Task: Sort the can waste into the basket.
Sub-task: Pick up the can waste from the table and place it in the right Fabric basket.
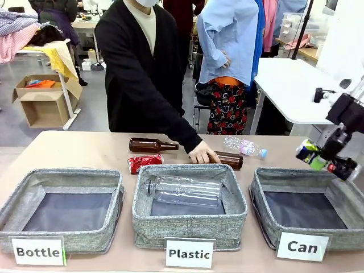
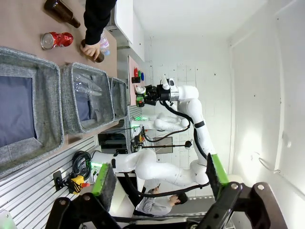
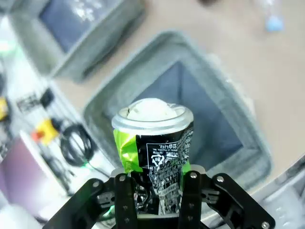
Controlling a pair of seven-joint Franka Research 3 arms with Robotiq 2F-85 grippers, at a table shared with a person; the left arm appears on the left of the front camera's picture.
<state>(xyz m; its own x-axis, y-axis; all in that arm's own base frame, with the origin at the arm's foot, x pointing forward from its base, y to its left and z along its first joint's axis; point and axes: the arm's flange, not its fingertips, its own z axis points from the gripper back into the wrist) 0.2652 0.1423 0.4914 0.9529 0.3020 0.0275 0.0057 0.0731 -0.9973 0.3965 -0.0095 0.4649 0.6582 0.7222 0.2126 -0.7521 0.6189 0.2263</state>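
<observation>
My right gripper point(image 1: 325, 161) is shut on a dark can point(image 1: 307, 152) with a silver top and green print. It holds the can in the air above the far right corner of the grey "Can" basket point(image 1: 265, 230). In the right wrist view the can point(image 3: 155, 143) stands between my fingers, straight over the basket point(image 3: 125, 76) and its dark lining. A crushed red can point(image 1: 145, 163) lies on the table behind the "Plastic" bin, also seen as the red can point(image 2: 56, 39). My left gripper point(image 2: 159, 191) is open, with nothing in it, raised off the table.
A person's hand point(image 1: 203, 153) rests on a brown bottle point(image 1: 228, 160) behind the "Plastic" bin point(image 1: 187, 227), which holds a clear bottle point(image 1: 185, 190). Another brown bottle point(image 1: 152, 145) and a clear plastic bottle point(image 1: 244, 147) lie on the table. The "Bottle" bin point(image 1: 57, 239) stands at left.
</observation>
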